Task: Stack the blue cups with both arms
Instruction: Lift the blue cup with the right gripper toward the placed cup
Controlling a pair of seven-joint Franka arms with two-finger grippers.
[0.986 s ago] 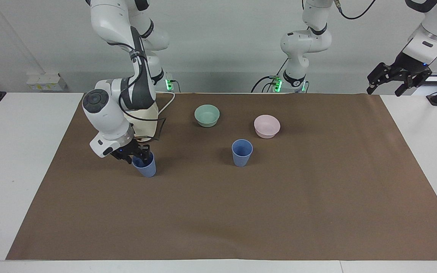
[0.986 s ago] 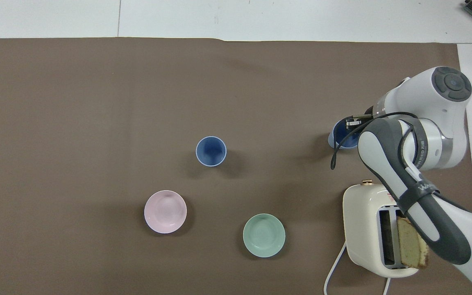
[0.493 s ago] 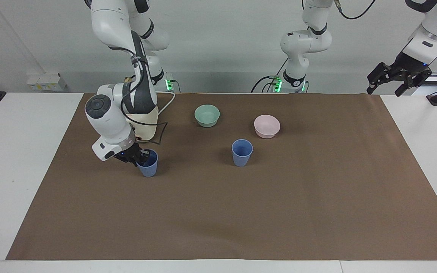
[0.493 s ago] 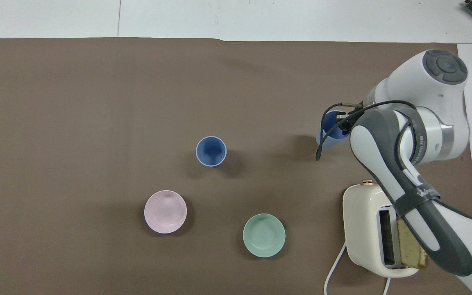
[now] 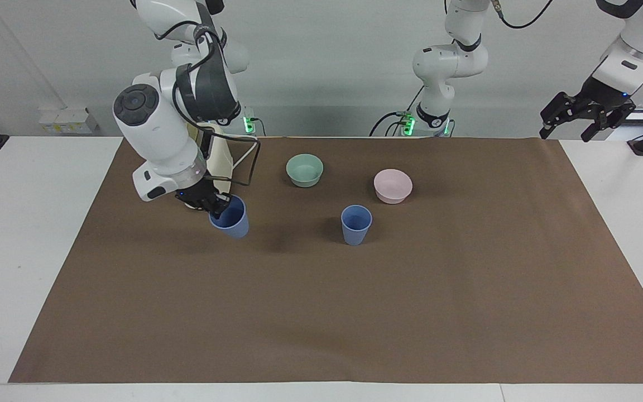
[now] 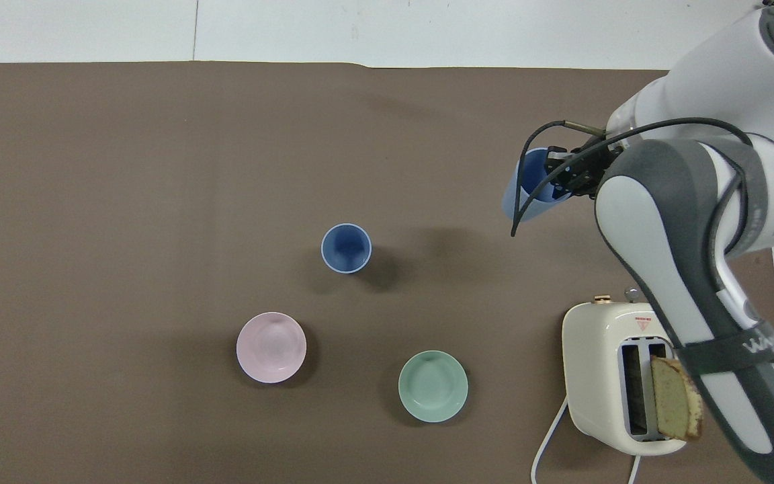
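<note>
My right gripper [image 5: 214, 205] is clamped on the rim of one blue cup [image 5: 232, 218], one finger inside it. I hold it tilted, clear of the brown mat [image 5: 321, 312], left of centre in the facing view. The second blue cup [image 5: 356, 224] stands upright on the mat near the frame's middle, well apart from the held one, with the pink bowl [image 5: 393, 186] and mint-green bowl [image 5: 305, 170] above it. My left gripper [image 5: 582, 118] waits at the upper right edge, fingers spread, holding nothing. In the overhead view the toaster [image 6: 605, 376] sits at lower right.
</note>
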